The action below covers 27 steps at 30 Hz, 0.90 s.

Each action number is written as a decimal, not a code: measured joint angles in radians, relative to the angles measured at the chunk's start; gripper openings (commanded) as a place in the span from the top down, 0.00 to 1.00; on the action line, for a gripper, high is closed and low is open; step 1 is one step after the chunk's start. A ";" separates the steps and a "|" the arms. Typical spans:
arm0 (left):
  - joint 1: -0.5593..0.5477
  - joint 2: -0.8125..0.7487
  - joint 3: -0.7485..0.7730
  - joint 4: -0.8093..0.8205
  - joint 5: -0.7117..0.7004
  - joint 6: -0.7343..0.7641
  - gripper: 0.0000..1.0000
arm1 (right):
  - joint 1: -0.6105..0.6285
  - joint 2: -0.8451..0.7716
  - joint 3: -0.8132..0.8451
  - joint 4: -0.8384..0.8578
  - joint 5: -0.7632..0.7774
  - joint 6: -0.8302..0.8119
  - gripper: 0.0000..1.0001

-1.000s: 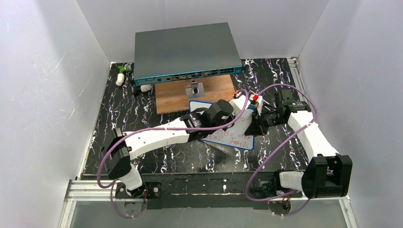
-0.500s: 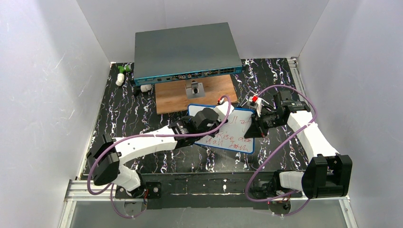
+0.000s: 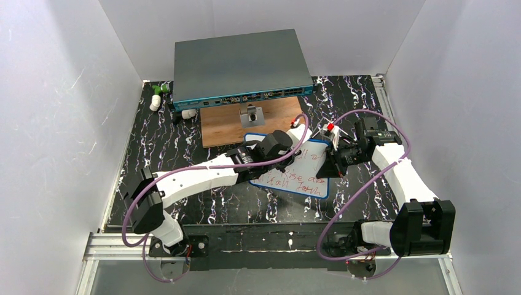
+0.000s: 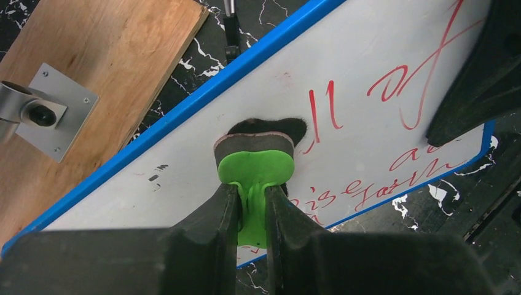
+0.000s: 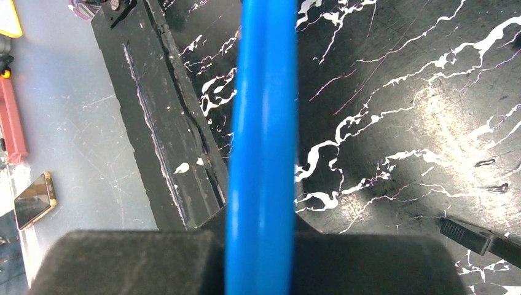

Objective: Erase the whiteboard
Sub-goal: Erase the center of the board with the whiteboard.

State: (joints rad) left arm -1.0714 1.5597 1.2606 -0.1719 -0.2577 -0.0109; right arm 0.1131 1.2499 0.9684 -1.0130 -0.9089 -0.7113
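Note:
The whiteboard (image 3: pixel 293 177), white with a blue frame, is held up over the black marbled table in front of the wooden board. Red handwriting (image 4: pixel 393 80) covers its right and lower parts; the strip by the top-left edge (image 4: pixel 153 166) is white with faint smudges. My left gripper (image 4: pixel 250 193) is shut on a green eraser (image 4: pixel 255 163), whose dark pad presses on the whiteboard near the top edge. From above, the left gripper (image 3: pixel 299 136) reaches over the whiteboard's upper part. My right gripper (image 3: pixel 330 161) is shut on the whiteboard's right edge; its blue frame (image 5: pixel 261 123) runs between the jaws.
A grey-teal network switch (image 3: pixel 239 64) stands at the back. The brown wooden board (image 3: pixel 221 126) with a metal fitting (image 3: pixel 250 114) lies just behind the whiteboard. Small white and green parts (image 3: pixel 157 96) sit at the far left corner. White walls close in three sides.
My left gripper drew the eraser left along the whiteboard's top, then came partway back to the right. The right gripper has kept its hold on the edge.

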 measured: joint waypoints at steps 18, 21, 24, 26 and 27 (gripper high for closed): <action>-0.094 -0.038 -0.194 0.142 0.064 -0.055 1.00 | 0.022 0.000 -0.002 -0.036 -0.003 -0.054 0.99; -0.051 -0.072 -0.224 0.135 0.051 -0.082 1.00 | 0.023 0.000 -0.002 -0.023 -0.002 -0.054 0.99; 0.007 -0.109 -0.235 0.110 0.036 -0.100 1.00 | 0.021 0.000 -0.002 0.000 -0.002 -0.050 0.99; 0.044 -0.127 -0.233 0.095 0.026 -0.101 1.00 | 0.019 0.000 -0.002 0.006 -0.002 -0.045 0.99; 0.057 -0.132 -0.230 0.088 0.020 -0.099 1.00 | 0.018 0.000 -0.002 0.008 -0.002 -0.042 0.99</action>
State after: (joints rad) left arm -1.0142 1.4273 1.0306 -0.0841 -0.2375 -0.1097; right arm 0.1310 1.2499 0.9668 -1.0050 -0.9112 -0.7536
